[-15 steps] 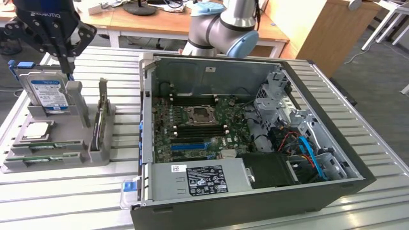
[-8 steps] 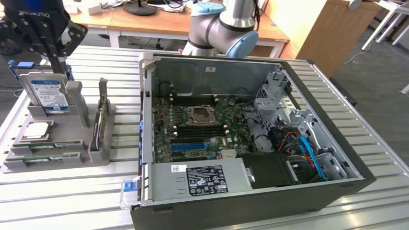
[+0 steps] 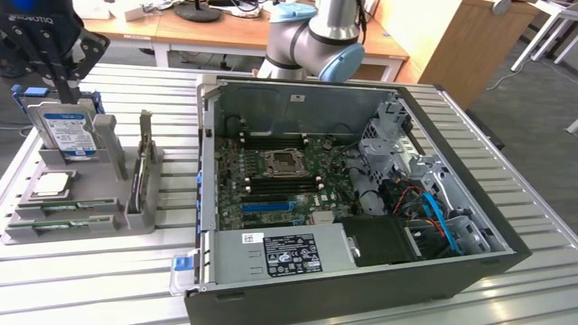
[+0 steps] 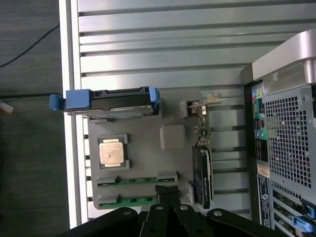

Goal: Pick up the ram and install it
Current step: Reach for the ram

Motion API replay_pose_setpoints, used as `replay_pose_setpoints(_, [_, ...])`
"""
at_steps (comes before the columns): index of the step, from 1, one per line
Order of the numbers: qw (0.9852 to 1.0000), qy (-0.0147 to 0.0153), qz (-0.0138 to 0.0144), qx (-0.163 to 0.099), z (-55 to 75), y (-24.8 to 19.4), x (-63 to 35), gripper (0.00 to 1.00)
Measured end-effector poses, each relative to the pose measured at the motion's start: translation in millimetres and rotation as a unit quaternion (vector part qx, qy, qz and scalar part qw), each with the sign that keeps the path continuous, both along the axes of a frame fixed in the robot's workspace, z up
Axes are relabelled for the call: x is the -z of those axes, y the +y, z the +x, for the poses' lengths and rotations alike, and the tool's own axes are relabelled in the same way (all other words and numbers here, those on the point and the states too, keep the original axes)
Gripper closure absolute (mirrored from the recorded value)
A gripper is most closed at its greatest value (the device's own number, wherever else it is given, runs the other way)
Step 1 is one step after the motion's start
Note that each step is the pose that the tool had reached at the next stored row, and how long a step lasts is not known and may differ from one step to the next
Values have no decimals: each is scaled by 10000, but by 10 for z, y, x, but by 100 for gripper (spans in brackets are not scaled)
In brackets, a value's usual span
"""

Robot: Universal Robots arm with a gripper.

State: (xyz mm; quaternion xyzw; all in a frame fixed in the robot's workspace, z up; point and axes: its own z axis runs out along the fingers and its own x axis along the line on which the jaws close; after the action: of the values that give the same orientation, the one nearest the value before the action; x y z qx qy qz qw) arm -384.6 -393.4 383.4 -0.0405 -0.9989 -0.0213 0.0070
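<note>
Looking across the slatted aluminium table (image 3: 91, 277), we see its long silver ribs running under everything, with an open computer case (image 3: 361, 291) lying on its side in the middle and a grey parts holder (image 3: 135, 220) towards the exterior view's left. Beyond the table stand wooden desks (image 3: 226, 34) and a wooden cabinet (image 3: 470, 47) on a grey floor (image 3: 532, 115); in the wrist view a dark cable (image 4: 29, 47) trails over that floor. The ram (image 3: 77, 206) lies flat in a slot at the holder's front, a second green stick (image 3: 72, 223) just beside it. We find the silver processor (image 3: 53, 183) behind them and the blue-labelled hard drive (image 3: 70, 132) upright at the back. Our gripper (image 3: 66, 88) hangs above the holder, its fingers pressed together on nothing, apart from the ram
</note>
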Motion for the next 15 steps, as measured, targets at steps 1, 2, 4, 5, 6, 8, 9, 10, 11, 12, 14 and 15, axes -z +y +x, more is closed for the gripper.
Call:
replay_pose_setpoints(1, [10000,3,0,0,-20,0,0,89])
replay_pose_setpoints(2, [10000,5,0,1,-39,0,2,89])
replay_pose_setpoints(4, [10000,10,0,1,-77,0,4,89])
replay_pose_setpoints(5, [10000,13,0,1,-98,0,5,89])
replay_pose_setpoints(6, [10000,15,0,1,-117,0,6,89])
replay_pose_setpoints(8, [10000,20,0,2,-154,0,8,89])
replay_pose_setpoints(9, [10000,23,0,2,-172,0,9,89])
replay_pose_setpoints(10, [10000,26,0,2,-190,0,10,89])
replay_pose_setpoints(11, [10000,29,0,3,-210,0,12,89])
replay_pose_setpoints(12, [10000,31,0,3,-228,1,13,89])
replay_pose_setpoints(14, [10000,36,0,4,-263,1,16,89])
replay_pose_setpoints(15, [10000,39,0,5,-280,1,17,89])
